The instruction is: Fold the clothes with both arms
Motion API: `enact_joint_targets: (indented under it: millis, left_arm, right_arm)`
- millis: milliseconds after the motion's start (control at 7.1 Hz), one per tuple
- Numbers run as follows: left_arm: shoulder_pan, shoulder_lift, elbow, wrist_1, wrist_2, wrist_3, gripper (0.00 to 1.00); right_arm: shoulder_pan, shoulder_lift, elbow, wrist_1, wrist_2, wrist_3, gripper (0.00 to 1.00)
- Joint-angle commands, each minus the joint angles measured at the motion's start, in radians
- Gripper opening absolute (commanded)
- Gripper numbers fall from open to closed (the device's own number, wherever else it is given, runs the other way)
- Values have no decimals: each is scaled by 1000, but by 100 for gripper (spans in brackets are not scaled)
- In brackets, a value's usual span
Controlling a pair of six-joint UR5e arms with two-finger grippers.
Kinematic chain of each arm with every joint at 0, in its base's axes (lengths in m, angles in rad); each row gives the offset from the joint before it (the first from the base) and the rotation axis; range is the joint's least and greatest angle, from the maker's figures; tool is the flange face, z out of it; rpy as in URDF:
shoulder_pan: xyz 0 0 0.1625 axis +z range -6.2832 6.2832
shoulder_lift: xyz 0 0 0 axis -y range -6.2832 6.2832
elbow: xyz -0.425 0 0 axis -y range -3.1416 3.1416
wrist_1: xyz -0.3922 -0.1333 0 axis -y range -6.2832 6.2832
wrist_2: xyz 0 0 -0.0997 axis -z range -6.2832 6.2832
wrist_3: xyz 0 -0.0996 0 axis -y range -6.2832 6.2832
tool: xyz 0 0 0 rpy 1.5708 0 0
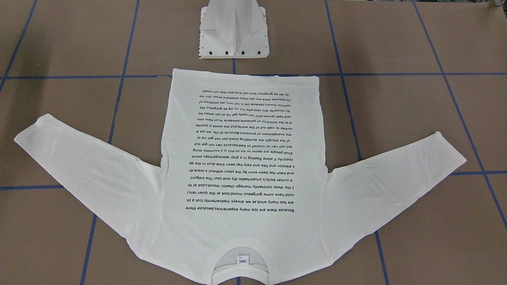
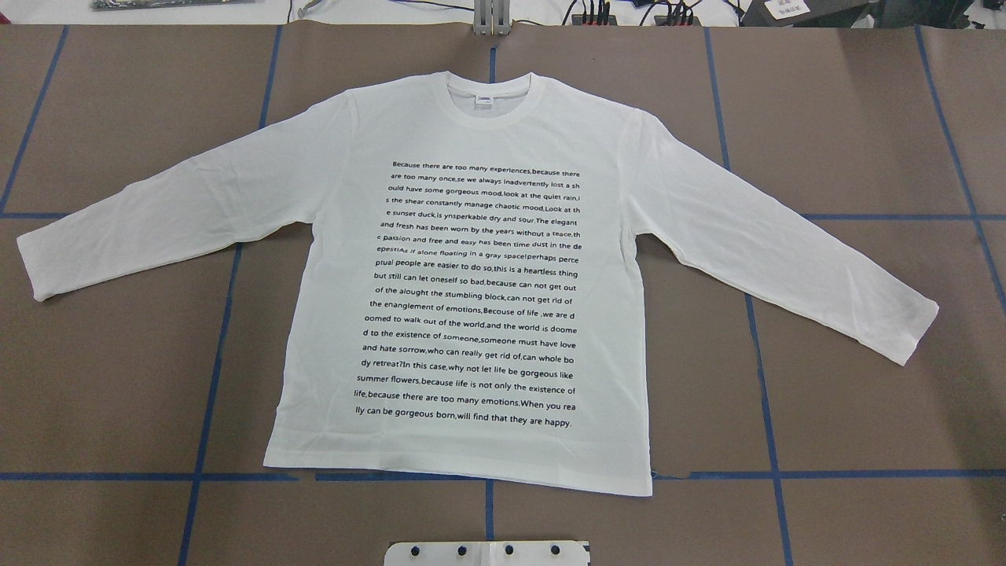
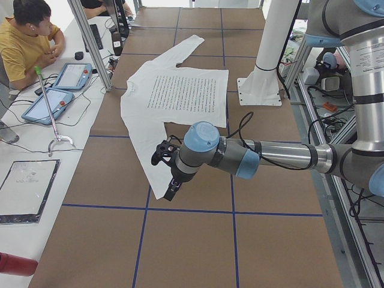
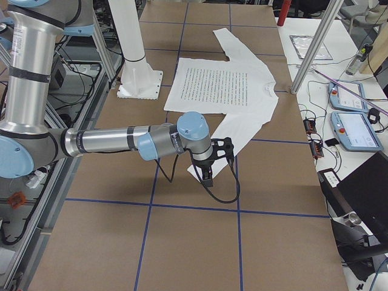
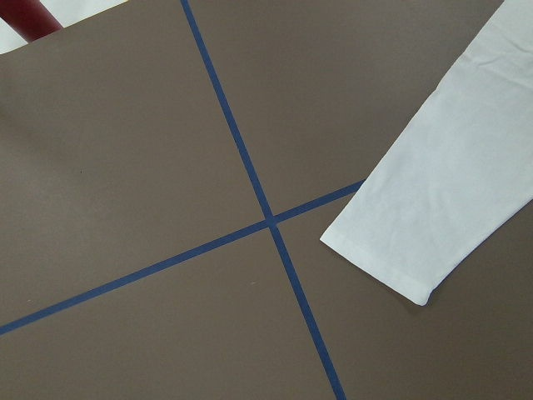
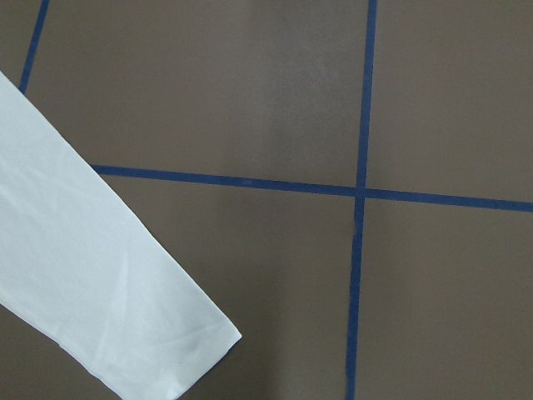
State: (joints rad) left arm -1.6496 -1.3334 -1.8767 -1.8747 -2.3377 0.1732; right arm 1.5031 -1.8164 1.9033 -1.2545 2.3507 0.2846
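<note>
The left arm (image 3: 276,157) reaches out over the brown worktop (image 2: 864,118). Its left fingers (image 3: 170,193) hang at the end of the sleeve (image 2: 157,212) on that side. They are spread wide open. The left wrist camera looks down on that cuff (image 5: 391,267), which lies just beside a crossing of blue tape lines (image 5: 268,218).

The white shirt (image 2: 471,275) lies flat in the middle of the worktop, printed side up. Both sleeves are spread out and slant toward the robot. The collar (image 2: 493,98) is on the side away from the white base (image 1: 233,35), and the hem is nearest it.

On the other side the right arm (image 4: 109,140) stretches out likewise, its right fingers (image 4: 208,177) over the other sleeve (image 2: 786,259) near its cuff (image 6: 175,350). They are spread wide open too.
</note>
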Motion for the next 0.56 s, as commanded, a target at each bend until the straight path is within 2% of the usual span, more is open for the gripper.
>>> enact_joint_targets:
  millis: [0,141,422]
  left_arm:
    - [-1,7,2,0,0,0,100]
    - [-1,7,7,2,0,0,100]
    - [-1,8,11,2,0,0,100]
  right_arm:
    - [-242,-82,-4,394,-176,555,100]
    - [-405,-128,-4,531,-321,755,99]
    - [-687,-136,-4,569,-605,1007,91]
